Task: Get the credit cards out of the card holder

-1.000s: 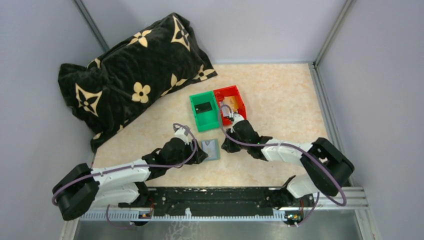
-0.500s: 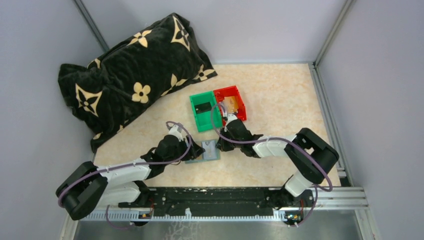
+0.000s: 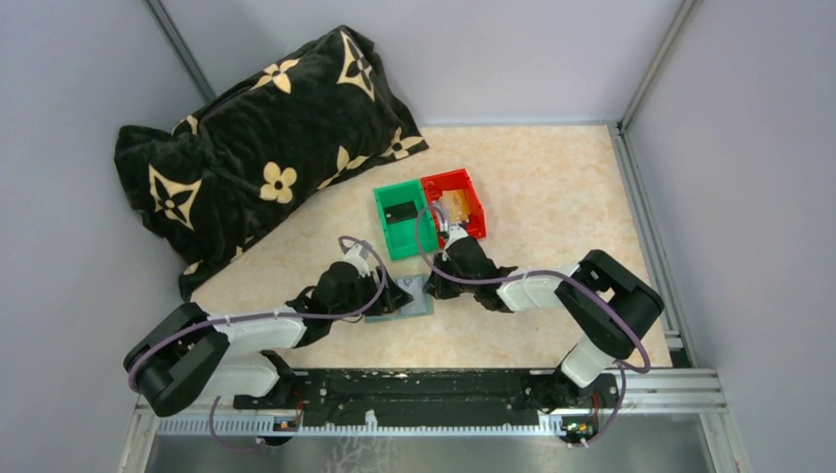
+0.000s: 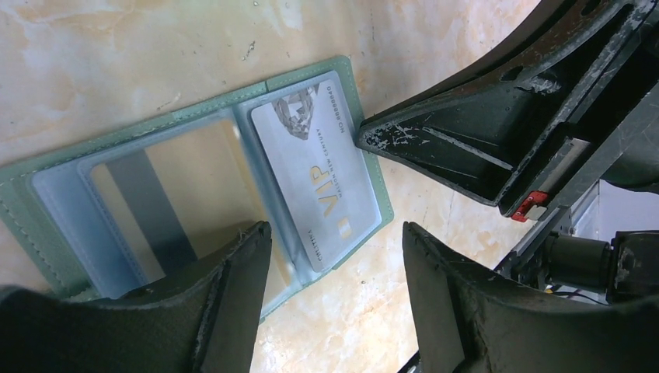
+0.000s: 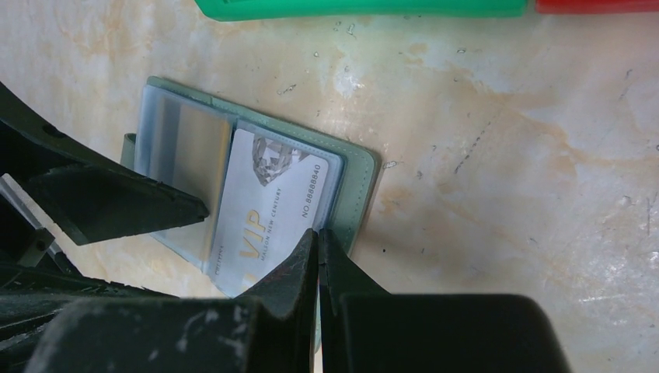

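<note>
The card holder (image 4: 342, 109), a sage-green wallet, lies open and flat on the table; it also shows in the top view (image 3: 418, 304) and the right wrist view (image 5: 359, 194). A silver VIP credit card (image 4: 322, 167) sits in its right clear sleeve (image 5: 264, 202). The left clear sleeve (image 4: 155, 194) holds a gold card with a dark stripe. My left gripper (image 4: 334, 256) is open, one finger (image 4: 225, 295) resting on the left sleeve. My right gripper (image 5: 317, 237) is shut, its tips touching the wallet's edge beside the VIP card. A gold card (image 3: 453, 209) lies in the red bin (image 3: 471, 193).
A green bin (image 3: 386, 229) holding a dark card (image 3: 400, 210) stands beside the red bin, just behind the wallet. A black pillow with cream flowers (image 3: 256, 148) fills the back left. Grey walls enclose the table.
The wallet has gone from folded to spread open. My right gripper moved left onto its right edge. My left gripper shifted slightly forward over its left half.
</note>
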`<state>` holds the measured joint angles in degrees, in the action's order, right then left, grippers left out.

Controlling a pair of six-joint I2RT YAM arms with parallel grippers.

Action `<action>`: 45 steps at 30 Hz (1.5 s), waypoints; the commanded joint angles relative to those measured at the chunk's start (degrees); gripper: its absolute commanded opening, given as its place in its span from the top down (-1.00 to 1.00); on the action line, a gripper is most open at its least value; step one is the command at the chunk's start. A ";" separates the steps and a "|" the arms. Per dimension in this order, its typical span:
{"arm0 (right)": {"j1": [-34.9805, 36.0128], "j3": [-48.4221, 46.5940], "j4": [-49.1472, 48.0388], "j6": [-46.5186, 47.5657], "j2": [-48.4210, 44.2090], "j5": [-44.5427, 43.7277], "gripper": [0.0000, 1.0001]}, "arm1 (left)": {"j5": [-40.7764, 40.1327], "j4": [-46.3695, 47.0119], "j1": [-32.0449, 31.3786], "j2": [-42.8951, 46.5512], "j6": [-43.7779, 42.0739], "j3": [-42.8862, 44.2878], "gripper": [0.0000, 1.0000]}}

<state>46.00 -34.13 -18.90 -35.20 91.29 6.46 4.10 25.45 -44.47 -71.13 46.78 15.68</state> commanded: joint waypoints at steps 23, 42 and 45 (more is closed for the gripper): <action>0.84 3.12 -6.54 -2.61 1.45 2.68 1.00 | -2.11 12.71 1.13 0.70 3.30 -5.57 0.42; 1.99 3.78 -7.73 -3.25 2.84 2.73 1.00 | 2.47 25.65 1.40 -7.72 6.22 -5.53 0.32; 2.11 4.06 -8.22 -3.40 2.92 2.71 1.00 | 2.95 28.14 1.40 -8.37 6.87 -5.57 0.35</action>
<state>46.50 -31.03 -26.09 -38.15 92.53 8.62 4.60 44.71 -42.98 -78.67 51.92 10.17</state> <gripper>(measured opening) 0.005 0.335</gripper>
